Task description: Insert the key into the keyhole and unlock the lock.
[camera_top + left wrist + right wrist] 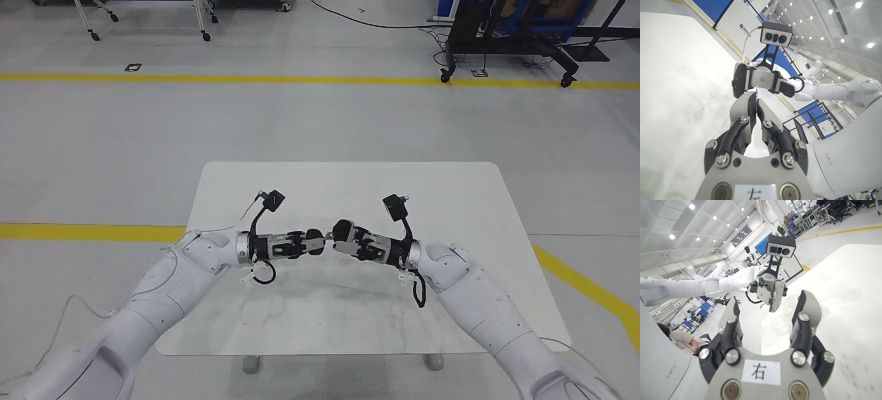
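A white table [470,190] with rounded corners takes up the middle of the top view. Its far edge runs just above the centre of the frame and its near edge lies low in the frame, where two pale feet [252,363] stick out from under it. It stands on a pale grey floor [100,150] marked with yellow lines [300,78], one across the upper part of the frame and another meeting the table's left edge at mid height. In the left wrist view, a scatter of small dark specks [702,106] lies on its matt top.
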Controlling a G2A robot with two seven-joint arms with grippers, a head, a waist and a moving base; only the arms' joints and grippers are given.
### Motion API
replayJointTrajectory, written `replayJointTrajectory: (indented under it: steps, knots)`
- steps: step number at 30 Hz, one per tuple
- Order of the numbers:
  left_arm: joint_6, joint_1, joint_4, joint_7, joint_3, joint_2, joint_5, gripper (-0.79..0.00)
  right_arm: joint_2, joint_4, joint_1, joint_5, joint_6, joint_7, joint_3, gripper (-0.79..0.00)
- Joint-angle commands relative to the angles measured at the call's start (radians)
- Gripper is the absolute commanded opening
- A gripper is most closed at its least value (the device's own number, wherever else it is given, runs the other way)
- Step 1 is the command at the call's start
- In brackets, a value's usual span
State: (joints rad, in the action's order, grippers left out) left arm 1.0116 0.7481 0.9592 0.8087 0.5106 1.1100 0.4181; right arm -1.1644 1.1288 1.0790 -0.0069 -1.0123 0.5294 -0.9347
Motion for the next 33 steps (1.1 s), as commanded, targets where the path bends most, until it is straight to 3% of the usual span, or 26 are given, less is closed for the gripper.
replayJointTrajectory:
  steps: [1,6,11,12,14,23,33]
  knots:
    - [-0.001,-0.011,0.016,0.001,-0.017,-0.009,-0.029,-0.785,0.0,0.0,0.0,0.0,0.0,0.0,0.0,0.0]
    - [-0.061,-0.056,0.049,0.061,-0.049,-0.041,-0.068,-0.785,0.003,0.014,0.005,-0.022,0.011,0.007,-0.005,0.0]
    - [-0.223,-0.104,0.123,0.223,-0.07,-0.072,-0.029,-0.785,0.025,0.058,0.019,-0.133,0.002,0.08,-0.033,0.0]
    - [-0.236,-0.108,0.134,0.236,-0.068,-0.078,-0.014,-0.785,0.027,0.066,0.026,-0.136,0.003,0.075,-0.037,-0.065]
    - [-0.262,-0.116,0.159,0.262,-0.069,-0.089,0.003,-0.785,0.031,0.078,0.035,-0.14,0.008,0.079,-0.039,-0.382]
    - [-0.295,-0.127,0.191,0.295,-0.088,-0.105,-0.008,-0.785,0.037,0.082,0.024,-0.094,0.024,0.154,-0.004,-0.591]
    - [-0.285,-0.139,0.192,0.285,-0.101,-0.099,-0.017,-0.785,0.033,0.049,-0.014,0.023,0.016,0.231,0.054,-0.573]
